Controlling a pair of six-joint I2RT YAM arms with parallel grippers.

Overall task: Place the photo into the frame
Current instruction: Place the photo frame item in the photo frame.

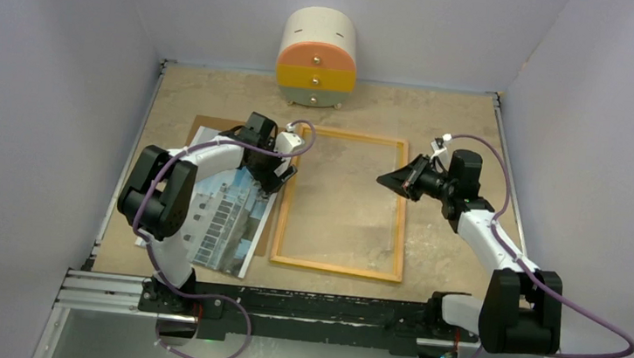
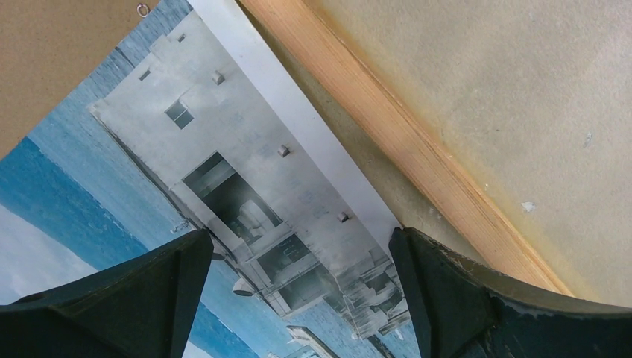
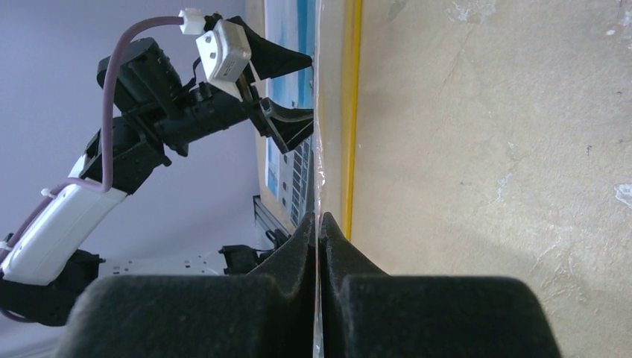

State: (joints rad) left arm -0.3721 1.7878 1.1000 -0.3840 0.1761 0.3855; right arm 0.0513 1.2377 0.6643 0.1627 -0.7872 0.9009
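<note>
The photo (image 1: 221, 222), a white building under blue sky, lies face up at the left, partly on a brown board (image 1: 209, 123). The frame (image 1: 335, 268) lies flat beside it, wood-coloured side up. My left gripper (image 1: 274, 179) is open, low over the photo's right edge (image 2: 246, 164) next to the frame's left rail (image 2: 417, 149), its fingers (image 2: 149, 291) holding nothing. My right gripper (image 1: 386, 180) is over the frame's right side, shut on a thin clear sheet (image 3: 319, 149) seen edge-on. The frame's yellow edge (image 3: 347, 112) shows just beyond it.
A small round cabinet with coloured drawers (image 1: 317, 59) stands at the back centre. Grey walls close in the table on the left, right and back. A metal rail (image 1: 110, 286) runs along the near edge. The left arm (image 3: 149, 112) shows in the right wrist view.
</note>
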